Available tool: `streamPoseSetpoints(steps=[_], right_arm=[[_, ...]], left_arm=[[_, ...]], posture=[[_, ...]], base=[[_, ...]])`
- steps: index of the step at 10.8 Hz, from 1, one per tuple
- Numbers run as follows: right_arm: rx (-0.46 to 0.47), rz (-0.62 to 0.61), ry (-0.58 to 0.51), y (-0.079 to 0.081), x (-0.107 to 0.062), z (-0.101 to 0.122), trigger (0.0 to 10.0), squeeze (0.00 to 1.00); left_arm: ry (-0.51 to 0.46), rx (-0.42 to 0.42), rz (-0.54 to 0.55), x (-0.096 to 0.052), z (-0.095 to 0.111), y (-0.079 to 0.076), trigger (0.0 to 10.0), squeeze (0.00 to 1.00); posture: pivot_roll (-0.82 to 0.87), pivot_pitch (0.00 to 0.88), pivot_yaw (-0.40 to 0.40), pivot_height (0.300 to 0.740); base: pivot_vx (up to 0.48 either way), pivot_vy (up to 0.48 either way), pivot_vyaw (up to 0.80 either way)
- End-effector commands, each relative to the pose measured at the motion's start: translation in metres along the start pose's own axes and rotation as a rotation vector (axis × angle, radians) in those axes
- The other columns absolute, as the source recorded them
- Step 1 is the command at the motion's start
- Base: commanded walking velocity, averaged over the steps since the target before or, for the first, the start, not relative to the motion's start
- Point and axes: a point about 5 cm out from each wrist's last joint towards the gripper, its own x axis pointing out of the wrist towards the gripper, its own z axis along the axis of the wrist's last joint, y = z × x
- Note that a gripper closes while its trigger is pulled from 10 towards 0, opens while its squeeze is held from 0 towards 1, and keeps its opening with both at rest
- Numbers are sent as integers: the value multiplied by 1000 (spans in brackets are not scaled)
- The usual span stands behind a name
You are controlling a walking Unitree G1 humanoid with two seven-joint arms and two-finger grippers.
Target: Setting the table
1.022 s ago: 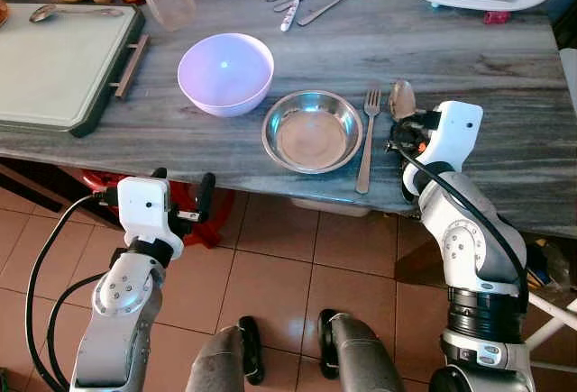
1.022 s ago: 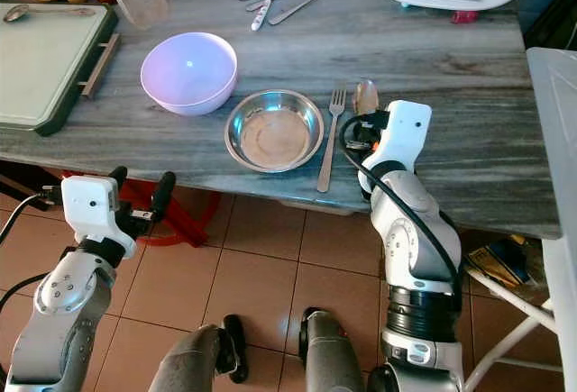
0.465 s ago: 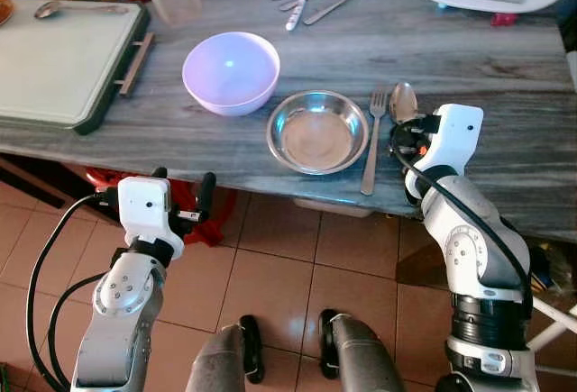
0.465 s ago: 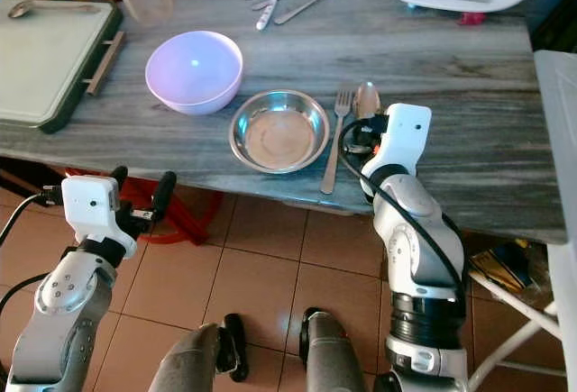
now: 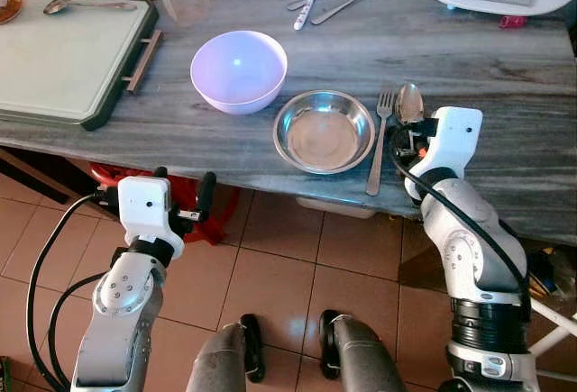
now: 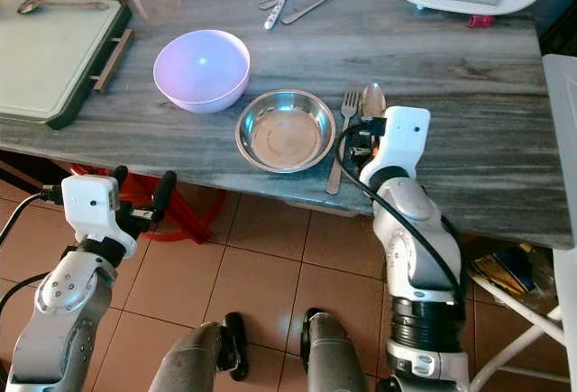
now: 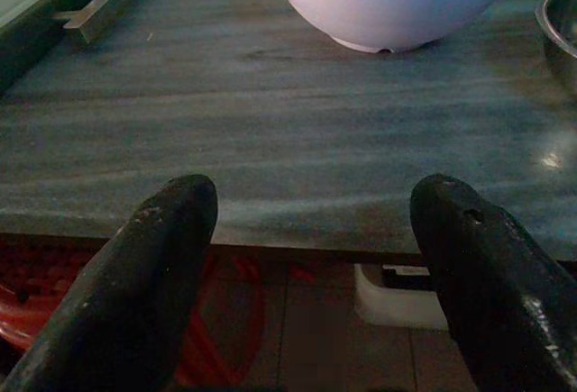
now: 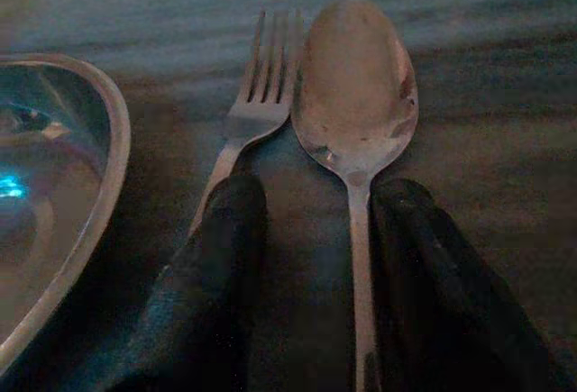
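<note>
Right wrist view: your right gripper has its fingers parted around the spoon handle, not clamped. Since a second ago the spoon has stayed beside the fork, right of the steel bowl; this placement looks done. Your left gripper hangs open, empty.

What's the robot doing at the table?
It is setting a place on the grey table. Its right gripper rests on the tabletop with its two black fingers either side of the handle of a silver spoon, which lies beside a silver fork, just right of a shiny steel bowl. A lilac bowl stands to the left. The left gripper hangs open in front of the table edge.
</note>
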Motion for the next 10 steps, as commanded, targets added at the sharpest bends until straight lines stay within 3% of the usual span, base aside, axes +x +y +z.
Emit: streamPoseSetpoints(steps=[1,2,5,10], right_arm=[[13,12,76,3,0,-17,10000,133],[16,7,58,1,0,-14,10000,0],[36,7,-39,-1,-3,-2,10000,0],[34,-11,-105,-8,-9,9,10000,0]], left_arm=[[4,12,8,-2,-1,2,10000,0],[4,12,7,-2,-1,2,10000,0],[3,10,6,-2,-1,2,10000,0],[-2,9,8,0,-1,1,10000,0]], posture=[[-6,265,73,740],[-6,265,73,740],[-10,262,74,740],[-12,251,70,740]], base=[[0,0,0],[0,0,0],[0,0,0],[0,0,0]])
